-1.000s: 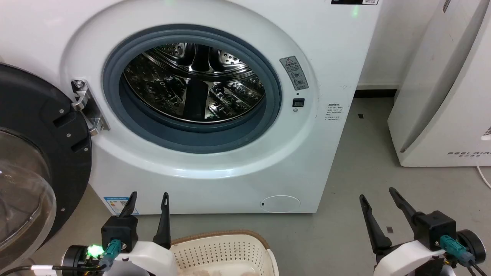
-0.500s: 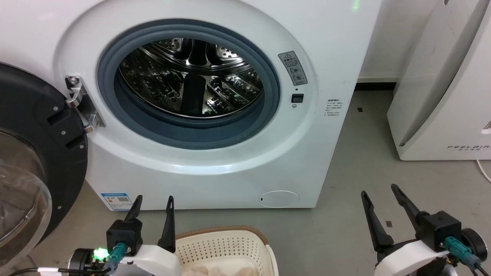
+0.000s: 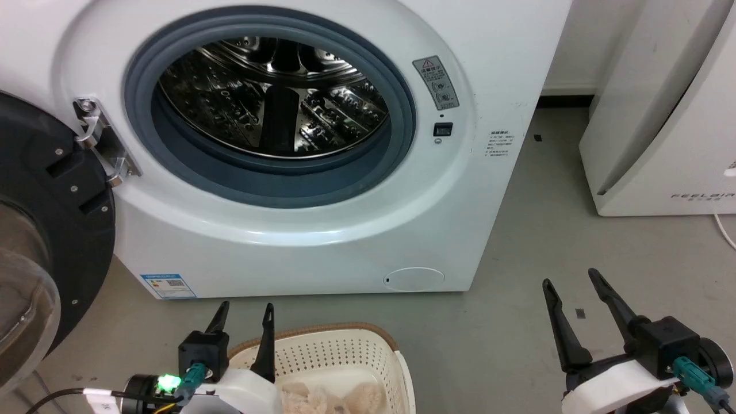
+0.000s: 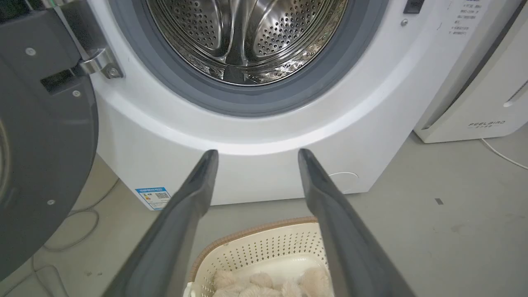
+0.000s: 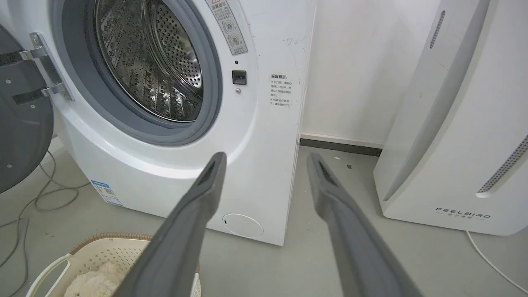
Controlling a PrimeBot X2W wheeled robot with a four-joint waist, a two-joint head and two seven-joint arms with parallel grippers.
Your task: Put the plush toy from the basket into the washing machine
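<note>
The white washing machine (image 3: 322,230) stands ahead with its steel drum (image 3: 270,92) exposed and its black-framed glass door (image 3: 40,241) swung open to the left. On the floor in front sits the cream perforated basket (image 3: 339,353), and the fluffy beige plush toy (image 3: 339,397) lies inside it, partly cut off at the bottom edge. My left gripper (image 3: 244,313) is open above the basket's left rim, holding nothing. Over bare floor to the right, my right gripper (image 3: 569,279) is also open. The toy (image 4: 264,282) and basket (image 4: 264,247) lie below the left fingers (image 4: 194,194).
The white FEELBIRD appliance (image 3: 661,132) stands at the right against the wall. A white cable (image 3: 725,230) runs beside it. Grey cables (image 5: 24,206) lie on the floor under the open door. Grey floor (image 3: 517,241) stretches between machine and appliance.
The head camera has tilted downward, so the machine sits higher in the picture and more of the basket and toy shows. Both grippers stay open.
</note>
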